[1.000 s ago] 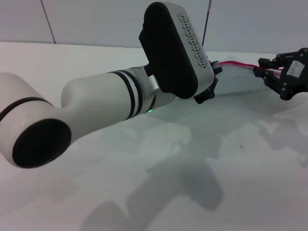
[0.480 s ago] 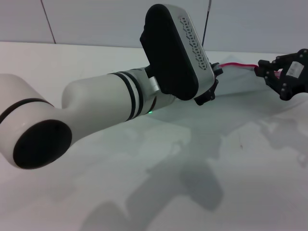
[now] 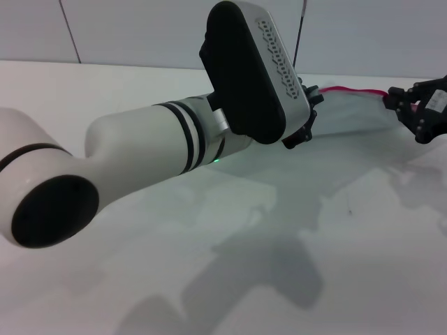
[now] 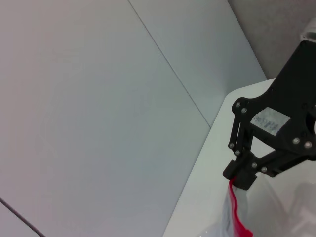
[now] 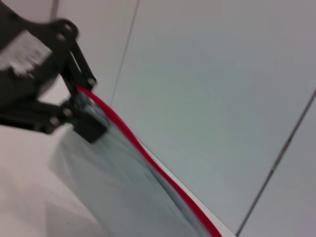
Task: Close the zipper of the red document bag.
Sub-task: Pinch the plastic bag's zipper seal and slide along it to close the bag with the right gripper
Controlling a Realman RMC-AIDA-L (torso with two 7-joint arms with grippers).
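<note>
The red document bag [image 3: 353,115] is lying lengthwise between both hands, its zipper [image 3: 349,90] running from the left hand [image 3: 309,105], pinching it, to the right hand [image 3: 398,103], clamping its far end.

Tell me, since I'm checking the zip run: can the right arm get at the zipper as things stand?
Probably yes: the right end effector already sits at the zipper on the red document bag, seemingly pinching it; the left end effector holds the other end, nothing between.

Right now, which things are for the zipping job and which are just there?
For the job: red document bag; zipper; left gripper, gripping the bag's end; right gripper, pinching the zipper.
Just there: white table; wall.
</note>
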